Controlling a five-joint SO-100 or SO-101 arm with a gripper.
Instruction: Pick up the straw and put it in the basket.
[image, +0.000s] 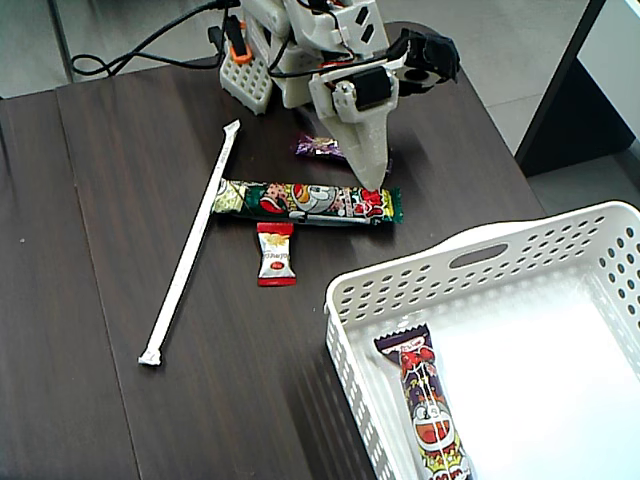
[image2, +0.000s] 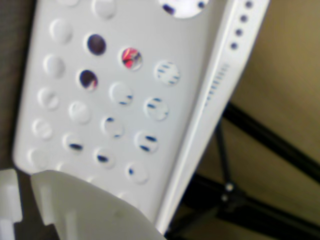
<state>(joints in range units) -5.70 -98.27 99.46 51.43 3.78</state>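
The straw (image: 190, 245), long, thin and white, lies diagonally on the dark table left of centre in the fixed view, with the green candy bar's left end touching it. The white basket (image: 347, 335) sits at the lower right with one purple candy bar (image: 425, 405) inside. My gripper (image: 372, 180) hangs from the arm at the top, pointing down, jaws together and empty, its tip right at the long green-and-red candy bar (image: 305, 200), well to the right of the straw. The wrist view is filled by the basket's perforated wall (image2: 140, 30), with a white finger (image2: 85, 212) at the bottom edge.
A small red-and-white candy (image: 276, 254) lies just below the green bar. A purple candy (image: 318, 147) sits behind the gripper. The arm base (image: 250, 70) and cables are at the table's back edge. A dark furniture leg (image: 560, 90) stands off the table's right.
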